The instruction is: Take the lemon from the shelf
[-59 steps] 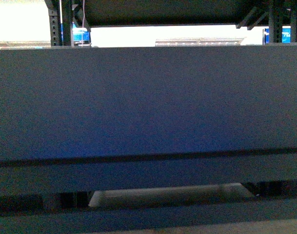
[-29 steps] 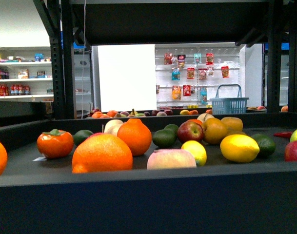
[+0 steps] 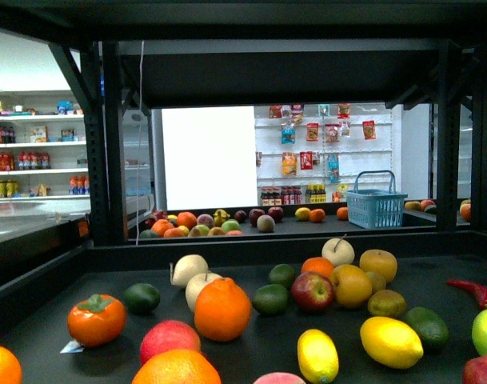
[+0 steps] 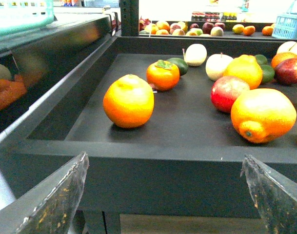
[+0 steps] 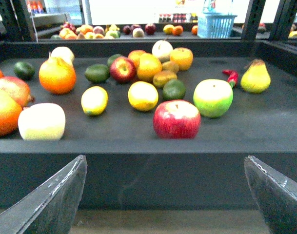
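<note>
Front view: the lemon [image 3: 317,356] lies near the front of the shelf [image 3: 435,276] deck. The camera now looks down from above the rim, which earlier blocked it.
Left wrist: the left gripper [image 4: 165,157] is spread wide and empty.
Right wrist: the right gripper [image 5: 165,158] is likewise spread, with the lemon [image 5: 94,100] ahead of it, beyond the rim.

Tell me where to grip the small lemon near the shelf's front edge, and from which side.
Grip the lemon across its narrow middle, coming from the front: it lies roughly end-on toward the robot, with bare shelf on both sides.

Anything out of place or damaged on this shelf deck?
Nothing spilled or damaged. Two oddities on the shelf: a red chili pepper among the fruit at the right, and a small white tag lying beside the persimmon.
</note>
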Motion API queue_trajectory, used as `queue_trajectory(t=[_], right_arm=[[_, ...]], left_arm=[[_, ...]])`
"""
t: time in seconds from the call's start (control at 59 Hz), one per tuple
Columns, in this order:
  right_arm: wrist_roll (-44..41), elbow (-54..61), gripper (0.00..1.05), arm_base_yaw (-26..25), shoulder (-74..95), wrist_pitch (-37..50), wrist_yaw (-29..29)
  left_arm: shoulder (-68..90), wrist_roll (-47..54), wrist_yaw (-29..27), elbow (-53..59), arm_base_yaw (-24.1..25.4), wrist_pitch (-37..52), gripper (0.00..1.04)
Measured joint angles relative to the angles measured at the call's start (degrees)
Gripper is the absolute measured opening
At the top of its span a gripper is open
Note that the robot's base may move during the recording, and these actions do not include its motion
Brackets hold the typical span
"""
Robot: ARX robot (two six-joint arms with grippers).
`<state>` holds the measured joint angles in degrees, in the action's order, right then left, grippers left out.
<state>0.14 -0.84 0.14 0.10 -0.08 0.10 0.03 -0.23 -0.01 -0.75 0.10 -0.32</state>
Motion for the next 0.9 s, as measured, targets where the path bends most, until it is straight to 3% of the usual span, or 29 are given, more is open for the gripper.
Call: queue_trajectory(t=[0.899], right_arm=[[0.0, 0.0, 0.97, 0.0, 0.0, 0.0, -0.1]], left_arm=[[0.0, 0.0, 0.0, 0.0, 0.0, 0.0, 0.97]])
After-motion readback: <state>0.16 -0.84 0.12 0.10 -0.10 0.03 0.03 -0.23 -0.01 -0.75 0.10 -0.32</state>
